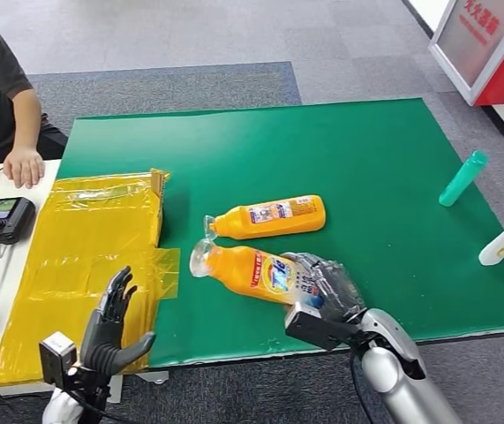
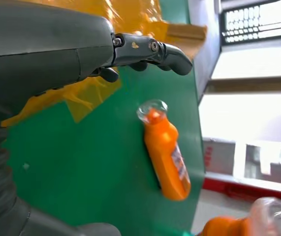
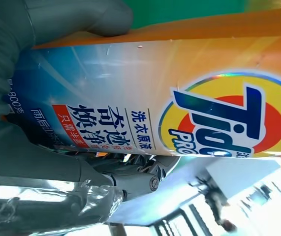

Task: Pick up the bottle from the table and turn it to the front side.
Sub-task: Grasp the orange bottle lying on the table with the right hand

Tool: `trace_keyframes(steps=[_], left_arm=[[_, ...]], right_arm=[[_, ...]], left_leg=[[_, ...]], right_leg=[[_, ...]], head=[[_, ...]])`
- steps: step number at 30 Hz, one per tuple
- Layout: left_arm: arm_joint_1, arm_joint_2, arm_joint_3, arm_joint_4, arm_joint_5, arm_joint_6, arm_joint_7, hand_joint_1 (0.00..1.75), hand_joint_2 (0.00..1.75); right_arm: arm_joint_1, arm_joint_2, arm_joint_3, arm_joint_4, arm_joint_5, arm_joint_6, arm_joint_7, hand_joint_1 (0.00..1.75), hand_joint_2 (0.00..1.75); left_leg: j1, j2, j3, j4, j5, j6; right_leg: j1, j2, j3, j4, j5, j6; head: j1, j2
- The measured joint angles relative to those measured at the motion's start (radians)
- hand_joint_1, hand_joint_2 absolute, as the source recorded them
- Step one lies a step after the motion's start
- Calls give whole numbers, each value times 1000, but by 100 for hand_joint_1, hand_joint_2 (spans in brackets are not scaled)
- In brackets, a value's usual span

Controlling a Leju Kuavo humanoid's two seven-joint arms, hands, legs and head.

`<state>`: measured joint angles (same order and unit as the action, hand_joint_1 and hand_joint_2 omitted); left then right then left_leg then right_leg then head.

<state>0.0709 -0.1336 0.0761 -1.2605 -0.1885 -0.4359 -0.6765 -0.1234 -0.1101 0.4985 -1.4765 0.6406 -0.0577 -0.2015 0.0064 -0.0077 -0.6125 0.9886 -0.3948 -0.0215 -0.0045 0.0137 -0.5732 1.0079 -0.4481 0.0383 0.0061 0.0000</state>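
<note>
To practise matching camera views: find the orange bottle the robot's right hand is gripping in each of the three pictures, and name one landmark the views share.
Head view: held bottle lies low centre, right hand round its base.
Left wrist view: its clear cap end at the bottom right corner.
Right wrist view: its label spans the frame.
Shared landmark: green mat.

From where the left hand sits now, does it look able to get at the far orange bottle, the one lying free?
Probably yes. The left hand is open and holds nothing, and a yellow tape flap and green mat lie between it and the far orange bottle. The near bottle, gripped by the right hand, lies alongside and may crowd the approach.
</note>
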Motion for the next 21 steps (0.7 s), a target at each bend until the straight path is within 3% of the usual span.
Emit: trace_keyframes(steps=[4,13,21], left_arm=[[-34,2,-51,-10,10,-11,3,0,175],[-44,14,-99,-23,22,-23,3,0,175],[-112,25,-228,-46,114,-106,18,0,175]], right_arm=[[0,61,-3,0,-14,-22,-36,175,175],[1,107,-11,11,-32,-49,-62,175,175],[-1,191,11,86,-11,-149,-143,175,175]], left_leg=[[0,0,0,0,0,0],[0,0,0,0,0,0],[0,0,0,0,1,-1]], right_leg=[[0,0,0,0,0,0],[0,0,0,0,0,0],[0,0,0,0,0,0]], head=[[0,0],[0,0],[0,0]])
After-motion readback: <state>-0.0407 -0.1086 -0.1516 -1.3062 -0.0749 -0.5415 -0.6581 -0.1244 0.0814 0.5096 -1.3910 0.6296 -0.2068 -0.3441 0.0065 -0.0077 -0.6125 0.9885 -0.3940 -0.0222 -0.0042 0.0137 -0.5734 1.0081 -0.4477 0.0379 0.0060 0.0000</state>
